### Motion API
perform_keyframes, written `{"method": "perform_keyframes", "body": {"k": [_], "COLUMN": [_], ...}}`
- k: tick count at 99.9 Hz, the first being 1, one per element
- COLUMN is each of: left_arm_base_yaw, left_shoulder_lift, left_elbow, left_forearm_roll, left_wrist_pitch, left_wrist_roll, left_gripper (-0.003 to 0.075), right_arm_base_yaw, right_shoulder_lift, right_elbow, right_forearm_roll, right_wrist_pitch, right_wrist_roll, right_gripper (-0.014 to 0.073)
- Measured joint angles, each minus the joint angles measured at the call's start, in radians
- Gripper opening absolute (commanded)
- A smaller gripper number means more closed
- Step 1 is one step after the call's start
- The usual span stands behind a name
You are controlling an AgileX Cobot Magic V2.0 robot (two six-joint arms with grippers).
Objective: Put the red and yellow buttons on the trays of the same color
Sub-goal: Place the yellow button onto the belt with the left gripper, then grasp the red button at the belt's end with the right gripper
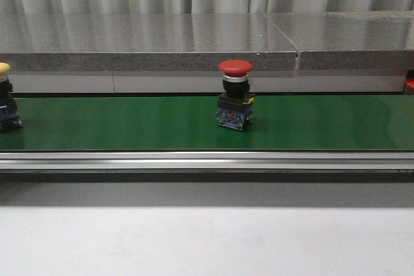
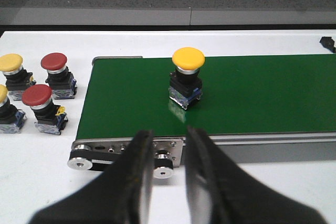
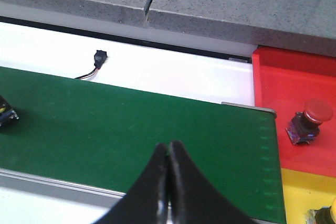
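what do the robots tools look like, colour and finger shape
Both are black. In the left wrist view the left tool has two broad, curved fingers that taper upward from a wide dark base, with paler grey inner faces. In the right wrist view the right tool has two slim black fingers ending in pointed tips. No cables or markings show on either.

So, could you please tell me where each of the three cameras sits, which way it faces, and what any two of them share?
Front view: low, looking forward across the green conveyor belt at the red mushroom-head push button; no part of the robot shows.
Left wrist view: on the left arm, looking over the belt's end at the yellow mushroom-head push button; left gripper shows, jaws apart.
Right wrist view: on the right arm, over the belt's other end and the red plastic tray; right gripper shows, jaws together.
Shared: front and left wrist views both show the yellow button.
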State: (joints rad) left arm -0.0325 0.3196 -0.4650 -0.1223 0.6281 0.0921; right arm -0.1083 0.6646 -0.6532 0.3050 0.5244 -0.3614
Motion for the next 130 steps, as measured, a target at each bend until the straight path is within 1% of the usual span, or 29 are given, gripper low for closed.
{"method": "perform_keyframes", "body": {"k": [52,60,67,74,78,79,81,86,93,103,117,130], "left_arm_base_yaw": [0.000,0.000,0.000,0.000,0.000,0.000,0.000,0.000,0.000,0.000,0.000,0.000], "left_shoulder_lift": [-0.026,-0.026,-0.026,-0.026,-0.026,-0.026,-0.026,-0.026,-0.026,-0.026,-0.026,-0.026], "left_elbow": [0.014,0.014,0.014,0.014,0.014,0.014,0.014,0.014,0.014,0.014,0.014,0.014], "left_forearm_roll": [-0.008,-0.008,-0.008,-0.008,-0.008,-0.008,-0.008,-0.008,-0.008,-0.008,-0.008,-0.008], "left_wrist_pitch": [0.002,0.002,0.002,0.002,0.002,0.002,0.002,0.002,0.002,0.002,0.002,0.002], "left_wrist_roll": [0.000,0.000,0.000,0.000,0.000,0.000,0.000,0.000,0.000,0.000,0.000,0.000], "left_gripper": [-0.0019,-0.0019,-0.0019,-0.0019,-0.0019,-0.0019,-0.0019,-0.0019,-0.0019,-0.0019,-0.0019,-0.0019], "right_arm_base_yaw": [0.000,0.000,0.000,0.000,0.000,0.000,0.000,0.000,0.000,0.000,0.000,0.000], "right_shoulder_lift": [0.000,0.000,0.000,0.000,0.000,0.000,0.000,0.000,0.000,0.000,0.002,0.075], "right_elbow": [0.000,0.000,0.000,0.000,0.000,0.000,0.000,0.000,0.000,0.000,0.000,-0.044], "right_forearm_roll": [0.000,0.000,0.000,0.000,0.000,0.000,0.000,0.000,0.000,0.012,0.069,0.089], "right_wrist_pitch": [0.000,0.000,0.005,0.019,0.031,0.032,0.037,0.044,0.055,0.067,0.078,0.129], "right_wrist_roll": [0.000,0.000,-0.002,-0.002,-0.002,-0.002,-0.002,-0.002,-0.002,-0.002,-0.002,-0.002], "right_gripper": [-0.0068,-0.0055,0.0013,0.0144,0.0251,0.0291,0.0332,0.0503,0.0674,0.0632,0.0631,0.0631]}}
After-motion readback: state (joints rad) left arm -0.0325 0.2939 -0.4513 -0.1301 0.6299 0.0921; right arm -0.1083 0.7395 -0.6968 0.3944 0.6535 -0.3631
